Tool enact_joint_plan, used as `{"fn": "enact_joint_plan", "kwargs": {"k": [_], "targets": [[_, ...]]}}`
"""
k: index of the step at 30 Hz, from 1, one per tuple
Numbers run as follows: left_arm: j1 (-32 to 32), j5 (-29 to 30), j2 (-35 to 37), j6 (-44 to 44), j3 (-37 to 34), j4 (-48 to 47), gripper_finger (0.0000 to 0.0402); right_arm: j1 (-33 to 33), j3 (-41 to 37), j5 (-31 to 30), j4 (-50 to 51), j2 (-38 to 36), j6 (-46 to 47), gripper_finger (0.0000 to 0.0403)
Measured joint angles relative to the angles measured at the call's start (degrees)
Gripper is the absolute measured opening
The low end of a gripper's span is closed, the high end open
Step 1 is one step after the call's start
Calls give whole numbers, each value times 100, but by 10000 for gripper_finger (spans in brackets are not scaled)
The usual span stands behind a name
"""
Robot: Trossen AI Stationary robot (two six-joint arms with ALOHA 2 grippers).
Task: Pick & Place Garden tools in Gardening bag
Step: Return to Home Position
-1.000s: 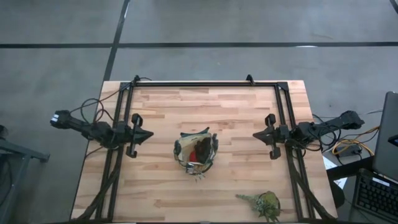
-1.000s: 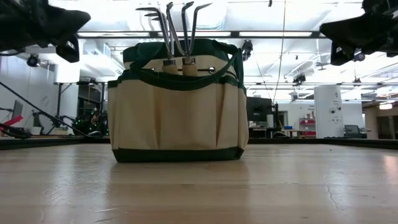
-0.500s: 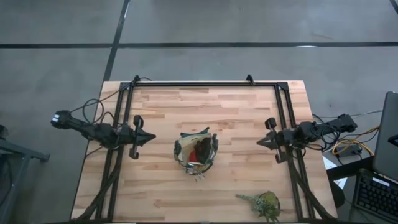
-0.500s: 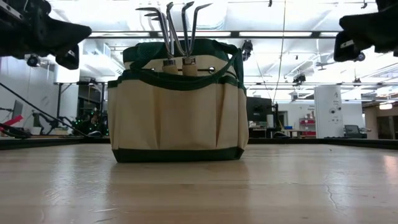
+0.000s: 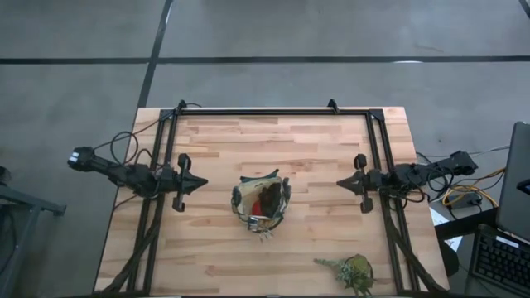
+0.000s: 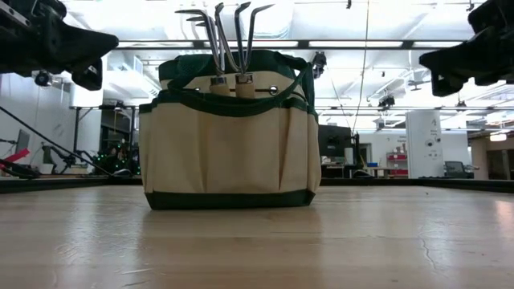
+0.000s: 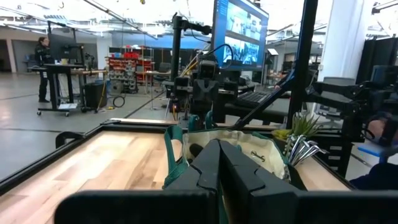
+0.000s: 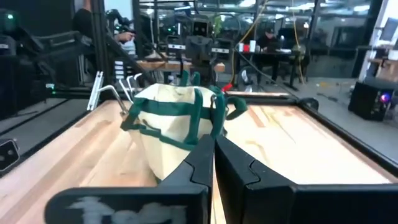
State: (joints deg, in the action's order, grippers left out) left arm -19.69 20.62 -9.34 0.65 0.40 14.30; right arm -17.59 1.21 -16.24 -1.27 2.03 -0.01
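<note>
The tan gardening bag [image 5: 262, 204] with its dark green rim stands upright on the middle of the table, also in the low view [image 6: 230, 132]. Metal fork tines [image 6: 225, 36] stick up out of it, and a red-and-black bundle [image 5: 268, 199] shows inside. My left gripper [image 5: 199, 181] is shut and empty, level, left of the bag. My right gripper [image 5: 341, 182] is shut and empty, level, right of the bag. Both point at the bag. The bag shows in the left wrist view [image 7: 236, 149] and in the right wrist view [image 8: 174, 130].
A green leafy plant clump [image 5: 352, 271] lies near the table's front right. A dark metal frame [image 5: 273, 112] runs along the far edge and both sides. A monitor and keyboard sit off the table's right. People stand in the room beyond.
My right gripper drew back toward the table's right edge, then came back toward the bag, ending about where it began. My left gripper moved slightly down. The bag has kept still.
</note>
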Motion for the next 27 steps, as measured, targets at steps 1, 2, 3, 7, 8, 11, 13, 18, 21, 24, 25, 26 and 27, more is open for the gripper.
{"fn": "enact_joint_plan", "kwargs": {"k": [1, 2, 3, 7, 8, 11, 13, 18, 21, 24, 25, 26, 27], "targets": [[-2, 0, 0, 0, 0, -2, 10, 1, 0, -3, 0, 21, 36, 8], [-2, 0, 0, 0, -1, -4, 10, -1, 0, -3, 4, 44, 48, 8], [-2, 2, 0, 0, -2, -8, 10, -1, 0, -1, 10, 67, 26, 8], [-2, 0, 0, 0, -2, -21, 10, -1, 0, 0, 27, 82, -218, 8], [0, 0, 0, 0, -2, -21, 10, -1, 0, -1, 29, 72, -280, 8], [-2, 0, 0, 0, -4, -21, 10, -1, 0, 2, 27, 73, -430, 8], [-2, 1, 0, 0, -4, -21, 10, -1, 0, 1, 30, 78, -494, 8], [-2, 0, 0, 0, -4, -21, 10, -1, 2, 1, 28, 77, -480, 8], [-2, 0, 0, 0, -4, -21, 10, -1, 2, 3, 27, 74, -476, 8], [-2, 0, 0, 0, -4, -21, 10, -1, 2, 5, 27, 74, -483, 8], [-2, 0, 0, 0, -4, -21, 10, -1, 2, 5, 27, 73, -494, 8], [-2, 0, 0, 0, -4, -21, 10, -1, 3, 5, 27, 73, -490, 8], [-2, 0, 0, 0, -4, -21, 10, -1, 4, 5, 27, 73, -473, 8]]}}
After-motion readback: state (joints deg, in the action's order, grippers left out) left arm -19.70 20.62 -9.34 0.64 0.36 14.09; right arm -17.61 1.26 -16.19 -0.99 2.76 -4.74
